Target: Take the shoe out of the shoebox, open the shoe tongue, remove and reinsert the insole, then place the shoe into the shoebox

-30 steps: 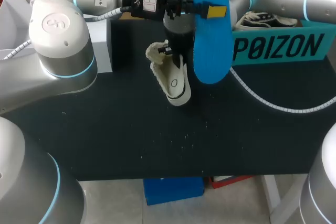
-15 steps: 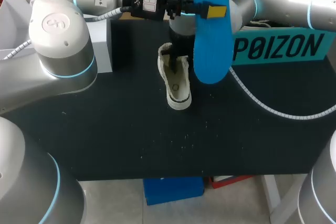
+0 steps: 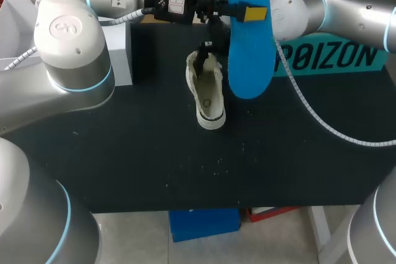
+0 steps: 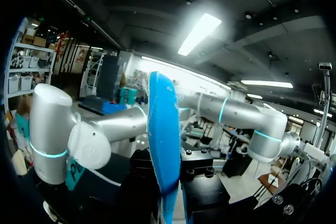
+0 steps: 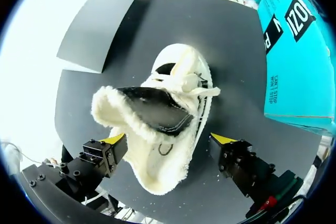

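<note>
**Insole in the air, shoe open on the table**

The white shoe [image 3: 207,94] stands on its sole near the middle of the black table [image 3: 154,153], heel toward the near edge and toe toward the far side. It sits outside the teal shoebox [image 3: 328,54], which stands at the far right of the table, apart from the shoe. In the right wrist view the shoe's mouth gapes wide, with a fluffy cream lining around a dark inside and loose laces toward the toe.

The left gripper [image 3: 238,12] comes in from the left and clamps the blue insole [image 3: 247,35], holding it off the table just right of the shoe, with its long side running far to near. In the left wrist view the insole [image 4: 164,145] stands edge-on between the dark fingers.

The right gripper [image 5: 168,139] hangs above the shoe, jaws spread wide. Its yellow fingertips [image 5: 113,140] flank the shoe on either side without touching it.

An open white box stands at the far left of the table.
</note>
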### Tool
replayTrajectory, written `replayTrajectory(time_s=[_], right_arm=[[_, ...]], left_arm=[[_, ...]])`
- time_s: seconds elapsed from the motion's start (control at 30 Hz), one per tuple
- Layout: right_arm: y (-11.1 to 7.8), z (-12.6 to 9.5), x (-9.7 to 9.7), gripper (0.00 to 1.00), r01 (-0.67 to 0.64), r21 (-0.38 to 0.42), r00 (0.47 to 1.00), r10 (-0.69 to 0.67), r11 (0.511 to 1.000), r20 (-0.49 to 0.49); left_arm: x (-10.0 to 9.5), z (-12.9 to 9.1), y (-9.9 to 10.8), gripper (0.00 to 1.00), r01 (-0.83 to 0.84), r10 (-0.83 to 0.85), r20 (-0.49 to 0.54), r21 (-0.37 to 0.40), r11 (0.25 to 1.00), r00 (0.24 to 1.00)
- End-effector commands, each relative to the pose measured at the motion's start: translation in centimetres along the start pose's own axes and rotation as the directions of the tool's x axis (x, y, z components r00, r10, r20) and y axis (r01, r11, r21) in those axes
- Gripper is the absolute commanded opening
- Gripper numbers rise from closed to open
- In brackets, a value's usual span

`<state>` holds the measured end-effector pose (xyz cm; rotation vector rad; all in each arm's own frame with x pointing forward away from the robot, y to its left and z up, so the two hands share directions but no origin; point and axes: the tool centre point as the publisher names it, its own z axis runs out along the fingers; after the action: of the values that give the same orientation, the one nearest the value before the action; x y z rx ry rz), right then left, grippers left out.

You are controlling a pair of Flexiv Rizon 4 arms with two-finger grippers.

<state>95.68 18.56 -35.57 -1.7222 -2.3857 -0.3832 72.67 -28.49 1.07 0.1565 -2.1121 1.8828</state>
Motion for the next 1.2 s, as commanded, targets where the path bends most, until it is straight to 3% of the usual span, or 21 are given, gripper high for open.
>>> replayTrajectory(time_s=[0.03,0.17,0.63,0.77,0.93,1.2], right_arm=[[-1.7,-2.0,0.3,1.00,0.024,-0.034,0.993,-0.028,0.999,-0.111],[-2.3,-2.7,1.4,1.00,0.013,-0.045,0.959,-0.025,0.999,-0.281],[-2.3,-2.7,1.4,1.00,0.013,-0.045,0.959,-0.025,0.999,-0.281],[-3.9,-4.3,-0.9,1.00,-0.075,-0.108,0.920,0.027,0.991,-0.392],[-5.1,-5.9,-1.4,1.00,-0.147,-0.160,0.875,0.053,0.976,-0.481],[-5.7,-5.9,-1.2,1.00,-0.195,-0.182,0.818,0.058,0.964,-0.572]], left_arm=[[0.1,0.1,0.1,0.00,0.000,0.000,0.005,0.000,1.000,1.000],[0.1,0.1,0.1,0.00,0.000,0.000,0.005,0.000,1.000,1.000],[0.1,0.1,0.1,0.00,0.000,0.000,0.005,0.000,1.000,1.000],[0.1,0.1,0.1,0.00,0.000,0.000,0.005,0.000,1.000,1.000],[0.1,0.1,0.1,0.00,0.000,0.000,0.005,0.000,1.000,1.000],[0.1,0.1,0.1,0.00,0.000,0.000,0.005,0.000,1.000,1.000]])
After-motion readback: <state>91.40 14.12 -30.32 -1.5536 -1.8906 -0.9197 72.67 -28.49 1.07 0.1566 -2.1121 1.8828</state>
